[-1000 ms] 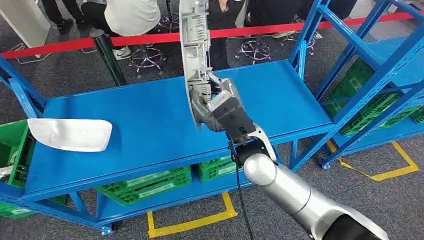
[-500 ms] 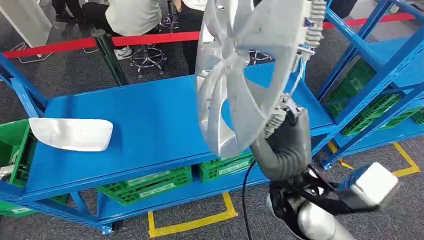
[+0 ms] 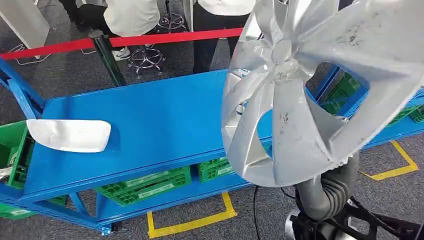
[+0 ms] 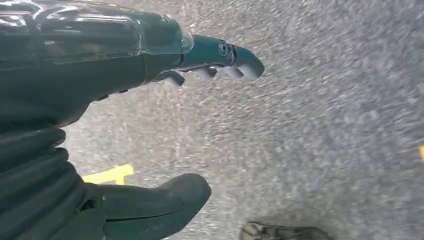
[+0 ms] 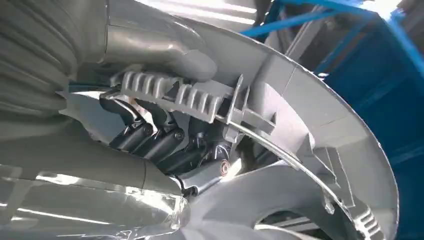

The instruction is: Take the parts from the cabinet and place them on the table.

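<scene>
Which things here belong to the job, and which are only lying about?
Job: silver wheel cover held by right hand; white part on blue table.
Lying about: green crates, red barrier, yellow floor tape.

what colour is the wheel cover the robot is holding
Silver-grey, with dark scuffs; the wheel cover shows best in the head view.

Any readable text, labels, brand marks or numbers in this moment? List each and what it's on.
None can be read.
Green crates under the blue table: pale strips on their fronts, too small and blurred to read.
Silver wheel cover held by the right hand: scuffs and moulded ribs, no lettering visible.
White part on the table: plain.
Left hand above the floor: no markings legible.
</scene>
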